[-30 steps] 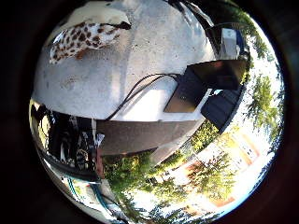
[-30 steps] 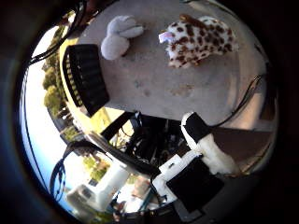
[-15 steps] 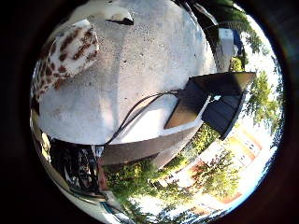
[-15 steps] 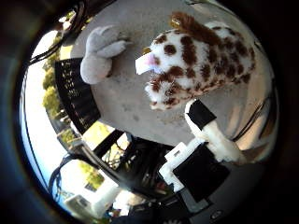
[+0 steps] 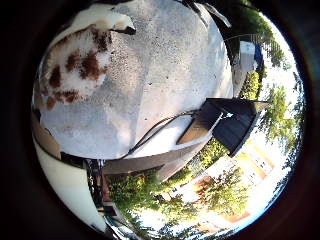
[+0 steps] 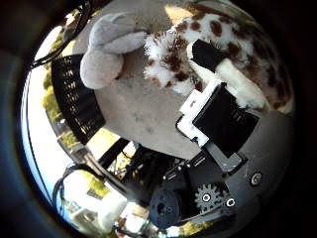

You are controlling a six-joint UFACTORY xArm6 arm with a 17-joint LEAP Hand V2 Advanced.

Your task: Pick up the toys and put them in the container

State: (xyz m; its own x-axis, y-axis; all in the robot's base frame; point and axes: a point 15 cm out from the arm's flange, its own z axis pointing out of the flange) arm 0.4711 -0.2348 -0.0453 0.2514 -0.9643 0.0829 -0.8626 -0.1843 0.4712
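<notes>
Since half a second ago the spotted plush toy [image 6: 233,44] has swelled to fill the upper right of the thumb-side view: your hand [image 6: 218,124] has closed in, one finger reaching onto it, uncurled and gripping nothing. On the grey table [image 5: 165,75] it looks soft and light; take its thick body. Smaller grey plush toy [image 6: 104,54] lies upper left beside the black slatted container [image 6: 79,109].

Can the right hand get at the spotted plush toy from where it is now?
Probably yes. The spotted plush toy fills much of the thumb-side view, so it lies close under the palm, and a finger of the right hand already reaches over it with nothing between.
</notes>
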